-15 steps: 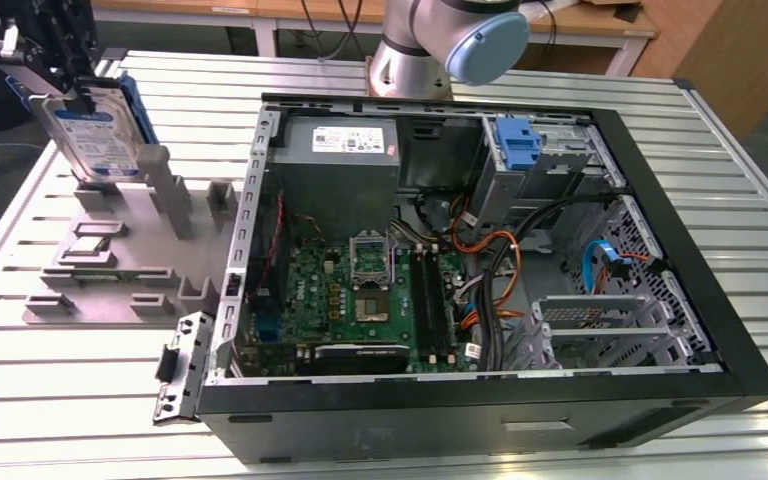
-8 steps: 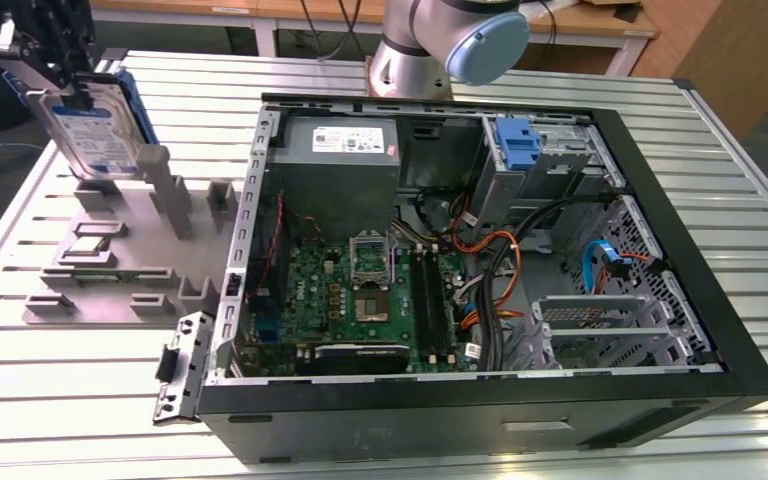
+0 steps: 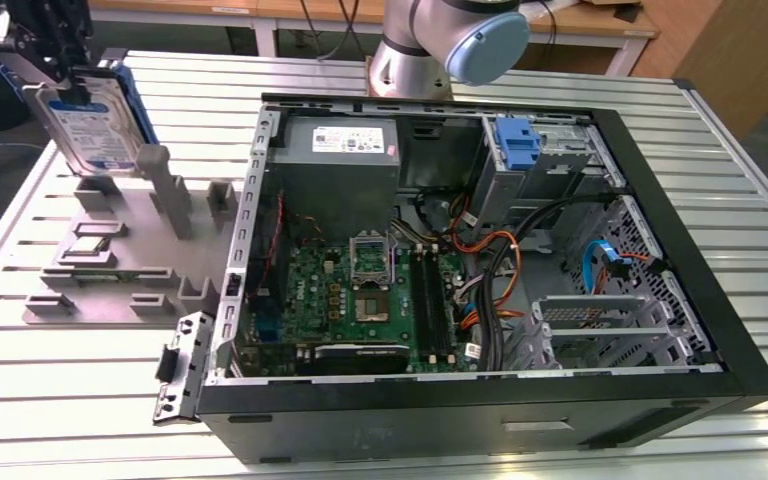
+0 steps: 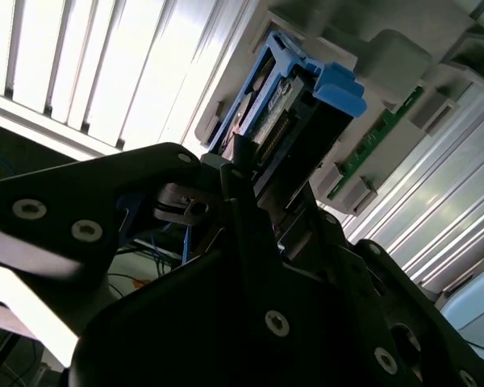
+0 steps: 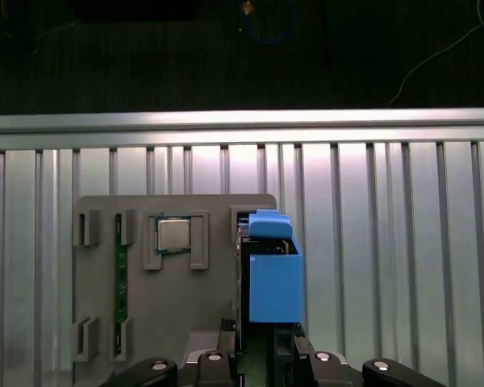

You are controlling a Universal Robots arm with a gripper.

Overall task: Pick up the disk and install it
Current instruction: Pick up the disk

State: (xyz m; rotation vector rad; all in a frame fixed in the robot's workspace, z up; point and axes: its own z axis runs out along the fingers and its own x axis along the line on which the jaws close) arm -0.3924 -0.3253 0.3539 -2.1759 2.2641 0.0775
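The disk, a silver drive with a blue-and-white label in a blue carrier, stands on edge and slightly tilted at the exterior view's far left. Its lower end is just above the grey parts fixture. My gripper grips it from above, shut on the upper part. In the first wrist view the blue carrier runs out from between my fingers, over the fixture. The second wrist view has the disk clamped between the dark fingers.
An open black computer case lies at centre and right, with a motherboard, a grey power-supply box and a blue bracket in the drive bay. The fixture also holds a processor chip and a green memory stick. The arm's base stands behind the case.
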